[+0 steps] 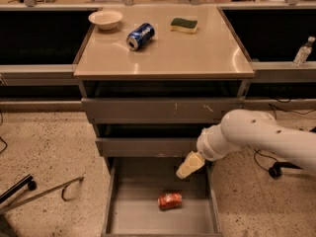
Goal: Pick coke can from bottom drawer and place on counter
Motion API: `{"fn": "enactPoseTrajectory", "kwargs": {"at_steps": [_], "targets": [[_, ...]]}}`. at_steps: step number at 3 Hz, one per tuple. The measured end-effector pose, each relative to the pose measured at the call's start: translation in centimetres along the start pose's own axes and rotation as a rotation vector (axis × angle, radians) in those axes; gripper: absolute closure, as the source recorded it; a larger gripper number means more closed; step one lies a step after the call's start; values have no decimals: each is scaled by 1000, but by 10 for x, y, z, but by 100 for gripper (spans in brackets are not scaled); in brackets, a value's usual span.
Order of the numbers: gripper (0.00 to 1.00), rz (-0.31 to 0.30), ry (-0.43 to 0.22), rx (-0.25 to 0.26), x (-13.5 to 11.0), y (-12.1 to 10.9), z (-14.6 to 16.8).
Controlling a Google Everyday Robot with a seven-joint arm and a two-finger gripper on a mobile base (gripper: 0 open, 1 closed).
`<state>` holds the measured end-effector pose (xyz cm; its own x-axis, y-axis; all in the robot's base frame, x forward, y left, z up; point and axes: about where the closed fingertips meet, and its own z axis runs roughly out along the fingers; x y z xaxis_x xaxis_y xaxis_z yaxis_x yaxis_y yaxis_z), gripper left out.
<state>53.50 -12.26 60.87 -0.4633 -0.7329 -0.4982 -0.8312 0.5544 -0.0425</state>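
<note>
The coke can [170,200], red-orange, lies on its side on the grey floor of the open bottom drawer [133,216]. My gripper [189,165], with cream-coloured fingers, hangs over the back right of the drawer, above and slightly right of the can and apart from it. The white arm comes in from the right. The beige counter [197,53] is the cabinet top above.
On the counter lie a blue can [140,36] on its side, a white bowl [105,19] and a green-and-yellow sponge [183,24]. Two upper grey drawers [148,110] are closed. A water bottle [302,52] stands at far right. A chair base [284,169] sits on the floor at right.
</note>
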Motion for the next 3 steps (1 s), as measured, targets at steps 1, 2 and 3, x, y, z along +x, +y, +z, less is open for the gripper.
{"fn": "enactPoseTrajectory", "kwargs": {"at_steps": [1, 2, 3], "targets": [[0, 87, -3, 24, 36, -5, 62], [0, 175, -27, 7, 62, -4, 110], [0, 212, -74, -49, 74, 1, 136]]}}
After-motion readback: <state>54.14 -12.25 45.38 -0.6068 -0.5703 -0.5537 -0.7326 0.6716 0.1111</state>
